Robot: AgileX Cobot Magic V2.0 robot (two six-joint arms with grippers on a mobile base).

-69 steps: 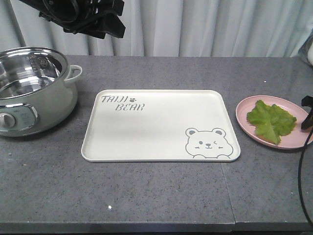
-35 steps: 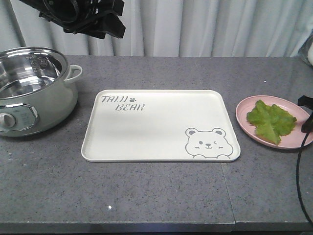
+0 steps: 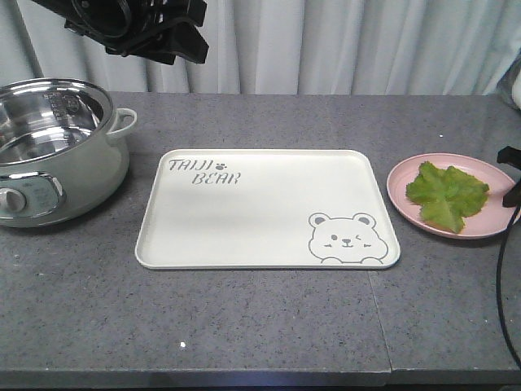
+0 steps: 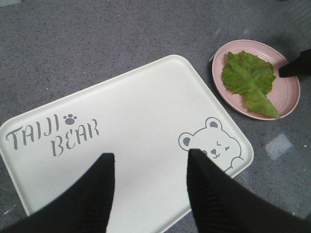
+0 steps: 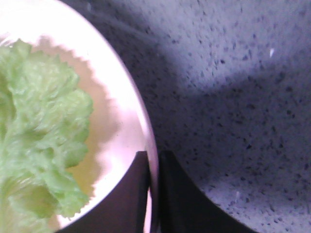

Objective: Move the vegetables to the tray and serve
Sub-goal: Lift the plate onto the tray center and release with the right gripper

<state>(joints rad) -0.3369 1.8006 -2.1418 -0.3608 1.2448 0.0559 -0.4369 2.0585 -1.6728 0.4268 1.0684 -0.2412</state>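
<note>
- Pink plate [image 3: 400, 184], one crinkled green lettuce leaf [image 3: 446, 194] lying flat on it, sits on the grey countertop [image 3: 269, 326] just right of the cream tray [image 3: 244, 220]. A narrow strip of counter separates the two.
- The right gripper [image 5: 153, 167] is clenched on the plate's right rim, one finger inside the lip and one outside. It grasps the plate, not the leaf.
- The left gripper [image 4: 149, 154] hovers high above the counter, fingers spread and holding nothing.
- Progress appears early. The tray shows only its lettering and bear face, with no vegetables on it, so the transfer and the serving both remain.
- Room looks generous. The tray's whole flat centre is free, and its low rounded lip is the only edge the leaf or plate must cross.
- A steel-lined pot [image 3: 57, 155] stands well left of the tray, out of the likely path.
- A dark cable [image 3: 501, 309] hangs at the far right near the counter's front edge. It could snag if the right arm swings wide.
</note>
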